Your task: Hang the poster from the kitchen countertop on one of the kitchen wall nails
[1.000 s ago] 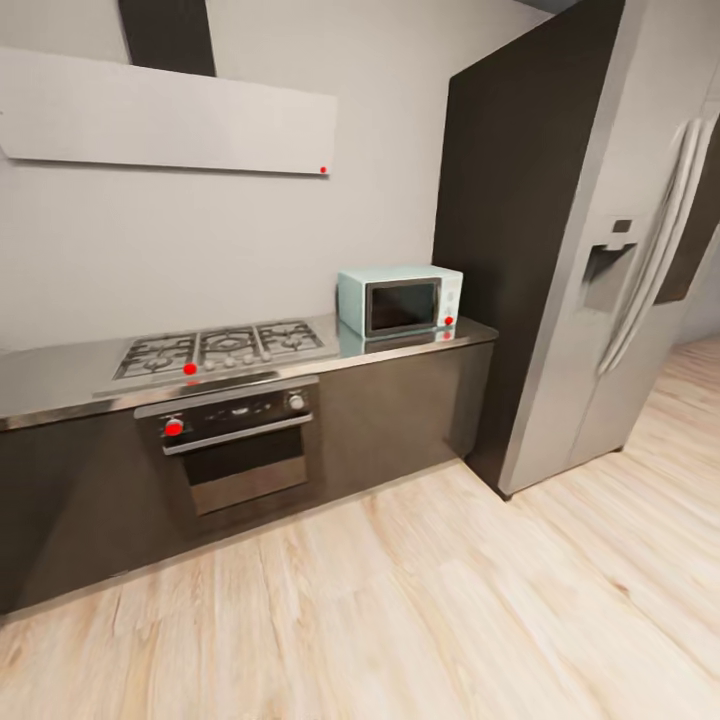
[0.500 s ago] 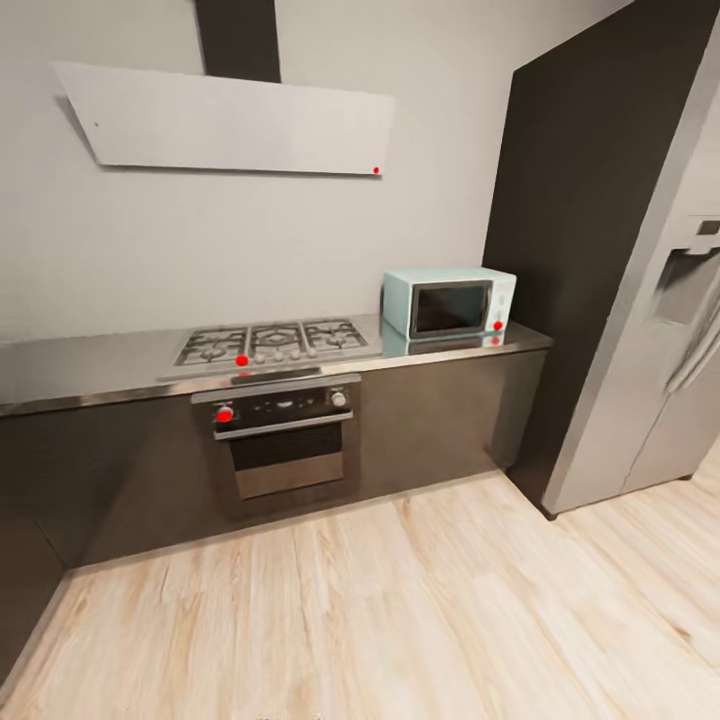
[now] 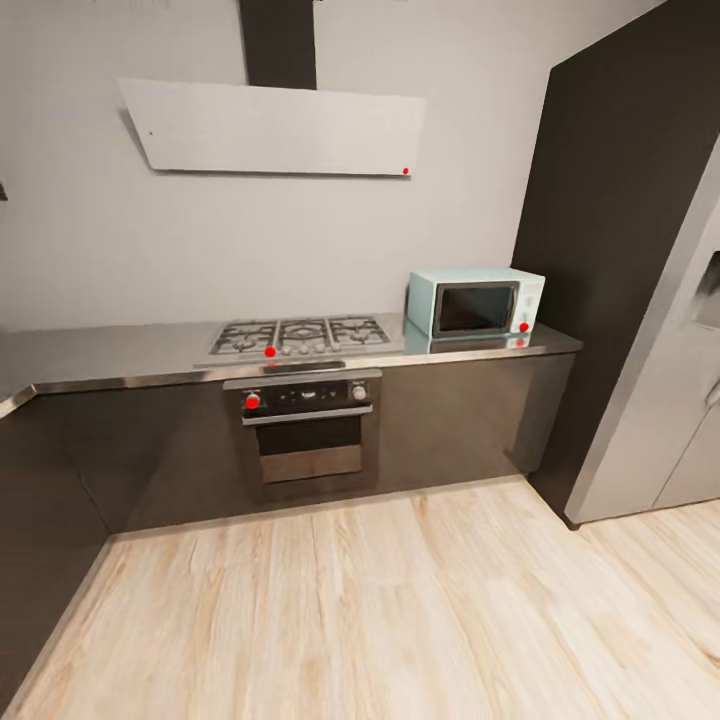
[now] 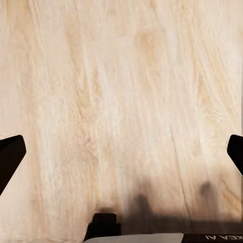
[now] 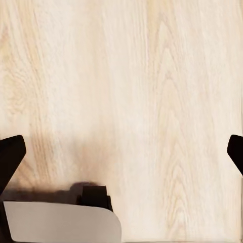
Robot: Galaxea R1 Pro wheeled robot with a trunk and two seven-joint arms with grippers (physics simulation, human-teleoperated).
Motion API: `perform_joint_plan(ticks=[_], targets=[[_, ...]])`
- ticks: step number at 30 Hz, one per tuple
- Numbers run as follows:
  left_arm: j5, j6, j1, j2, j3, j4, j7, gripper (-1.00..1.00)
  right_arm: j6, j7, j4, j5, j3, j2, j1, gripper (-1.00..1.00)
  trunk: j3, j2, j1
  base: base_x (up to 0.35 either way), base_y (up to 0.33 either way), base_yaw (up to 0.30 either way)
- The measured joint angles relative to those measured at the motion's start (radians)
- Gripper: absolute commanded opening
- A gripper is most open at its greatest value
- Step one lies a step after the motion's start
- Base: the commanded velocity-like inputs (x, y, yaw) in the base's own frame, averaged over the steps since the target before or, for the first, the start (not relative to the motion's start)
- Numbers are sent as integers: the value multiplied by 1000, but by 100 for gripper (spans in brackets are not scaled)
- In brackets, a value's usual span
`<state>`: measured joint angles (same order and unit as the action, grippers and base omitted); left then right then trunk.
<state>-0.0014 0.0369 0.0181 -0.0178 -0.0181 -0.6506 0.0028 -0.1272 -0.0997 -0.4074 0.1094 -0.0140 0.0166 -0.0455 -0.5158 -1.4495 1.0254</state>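
Our left gripper (image 4: 121, 152) hangs over the pale wooden floor (image 4: 121, 91), its two dark fingertips (image 4: 10, 157) showing at opposite edges of the left wrist picture, so it is spread wide with nothing between them. Our right gripper (image 5: 121, 152) is the same: dark fingertips (image 5: 10, 157) far apart at the edges of the right wrist picture, nothing held, the same pale planks beneath, and soft shadows falling on the boards near the lower edge.

From our head camera we see the kitchen countertop (image 3: 120, 355), a grey worktop with a shiny front edge, running across the middle of the frame and turning a corner at the left edge. A gas hob (image 3: 300, 335) is set into it at centre, with an oven (image 3: 308, 432) in the dark cabinets (image 3: 460, 420) directly below. A pale blue microwave (image 3: 476, 302) stands on the worktop to the right of the hob, near the worktop's right end. A flat white extractor hood (image 3: 280, 128) hangs on the grey wall (image 3: 100, 250) above the hob, in the upper middle of the frame. A tall dark panel (image 3: 620, 220) and a silver fridge (image 3: 670, 400) stand at the right. We cannot see the poster on the stretch of worktop in view.
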Motion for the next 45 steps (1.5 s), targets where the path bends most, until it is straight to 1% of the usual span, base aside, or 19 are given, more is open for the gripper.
perform_joint_plan(ticks=[14,18,33,37,45], targets=[[0,0,0,-1,0,0,0,100,-2,-4,0,1,-1,-1,0,100,0,0,0,-223,-224,279],[0,0,0,0,0,0,0,100,-2,-5,1,1,-1,-1,0,100,0,0,0,-119,-137,294],[0,0,0,0,-2,0,0,100,-2,-6,1,1,-1,-2,0,100,0,0,0,-13,-16,293],[0,0,0,0,-3,0,0,100,0,-2,1,1,0,-1,0,100,0,0,-1,98,0,112],[0,0,0,0,-24,0,0,100,-1,-5,1,1,0,-1,0,100,0,0,0,69,0,218]])
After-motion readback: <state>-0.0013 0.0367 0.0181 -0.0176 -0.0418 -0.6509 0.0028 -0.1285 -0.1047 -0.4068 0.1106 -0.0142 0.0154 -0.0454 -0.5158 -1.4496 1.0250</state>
